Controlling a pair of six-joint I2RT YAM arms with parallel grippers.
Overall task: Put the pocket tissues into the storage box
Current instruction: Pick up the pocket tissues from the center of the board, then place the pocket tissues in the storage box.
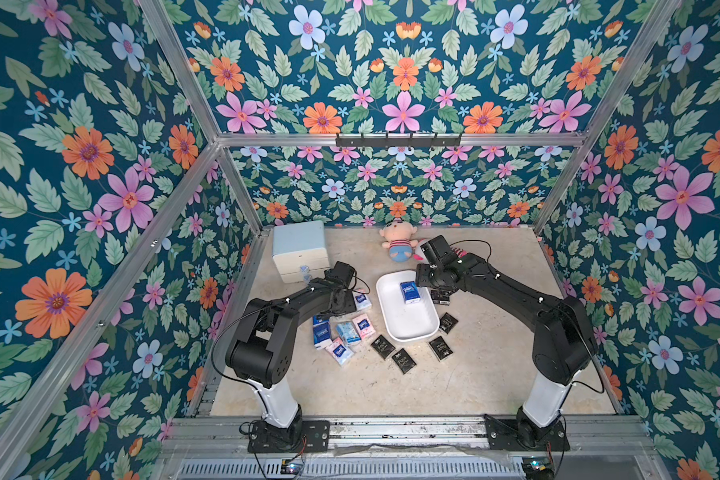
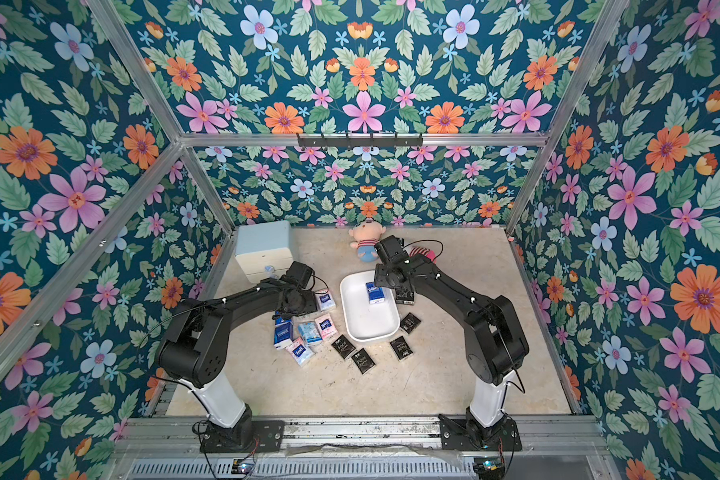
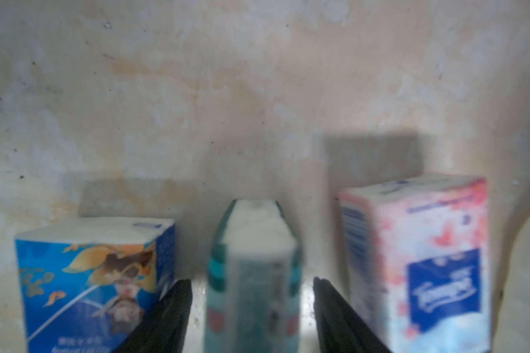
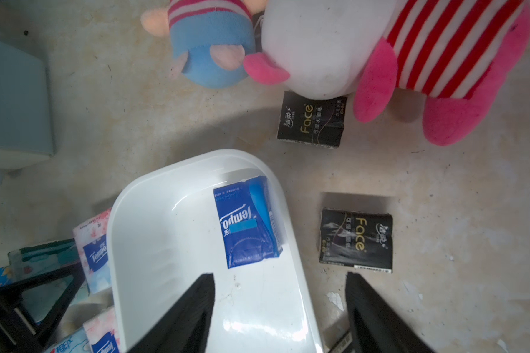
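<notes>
The white storage box [image 1: 404, 326] [image 2: 362, 326] [image 4: 166, 232] sits mid-table with one blue pocket tissue packet [image 1: 409, 292] [image 4: 247, 223] inside. My right gripper [image 4: 279, 275] hangs open over the box's right rim, one finger above the inside and one above the table. My left gripper [image 3: 253, 282] is low on the table, open, straddling a teal-and-white packet [image 3: 254, 244] standing on edge, with a gap at each finger. A blue cartoon packet [image 3: 89, 275] and a pink-and-white one [image 3: 416, 259] flank it. More coloured packets [image 1: 341, 334] and black ones [image 1: 404, 360] [image 4: 355, 238] lie around the box.
A cream cabinet with a light blue top [image 1: 300, 249] stands at the back left. Two plush dolls [image 1: 400, 243] [image 4: 441, 61] lie behind the box; the pink striped one partly covers a black packet [image 4: 311, 120]. Aluminium frame rails edge the table.
</notes>
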